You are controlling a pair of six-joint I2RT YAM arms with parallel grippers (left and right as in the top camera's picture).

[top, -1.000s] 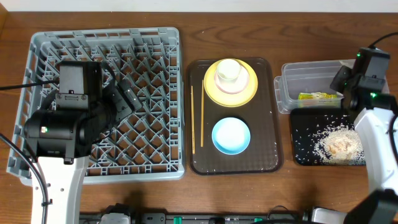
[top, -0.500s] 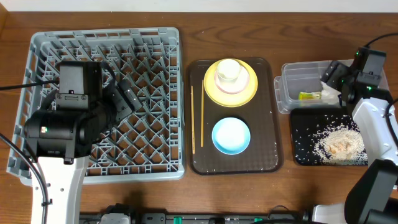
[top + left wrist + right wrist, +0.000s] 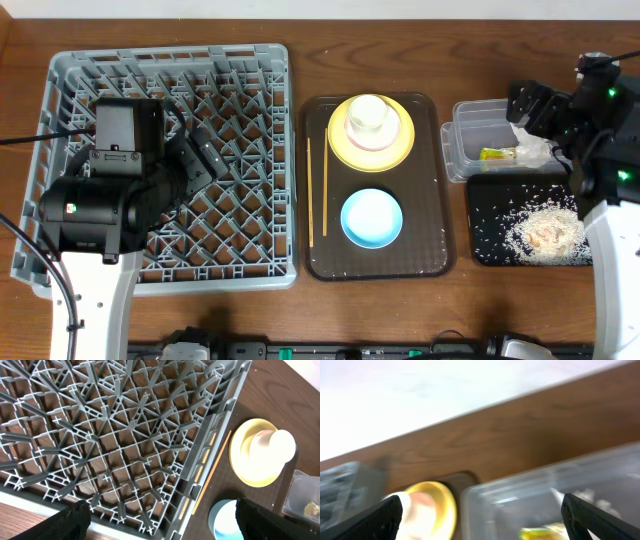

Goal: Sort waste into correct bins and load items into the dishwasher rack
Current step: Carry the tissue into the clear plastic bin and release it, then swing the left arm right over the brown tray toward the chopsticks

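The grey dishwasher rack (image 3: pixel 240 90) fills the left side, and my left gripper (image 3: pixel 200 147) hangs open over it with nothing between its fingers. In the left wrist view the rack (image 3: pixel 125 435) lies below my left gripper (image 3: pixel 165 522). On the brown tray stand a yellow plate (image 3: pixel 395 150) bearing a pale cup (image 3: pixel 368 113), a light-blue bowl (image 3: pixel 372 218) and the chopsticks (image 3: pixel 310 190). The clear tub (image 3: pixel 480 125) holds the green-and-orange wrapper (image 3: pixel 497 154) and the white napkin (image 3: pixel 537 150). Rice scraps (image 3: pixel 545 230) lie in the black tray (image 3: pixel 485 250). My right gripper (image 3: pixel 530 112) is open above the tub's far right part.
The brown serving tray (image 3: pixel 430 255) sits between the rack and the two bins. The right wrist view is blurred; it shows the tub (image 3: pixel 545 495), the plate (image 3: pixel 440 505) and the table's far edge (image 3: pixel 470 415). The right arm stands over the black tray's right side.
My right gripper has opened over the clear tub, leaving the white napkin in it beside the wrapper, and has drawn up and toward the far edge. The left arm has not moved.
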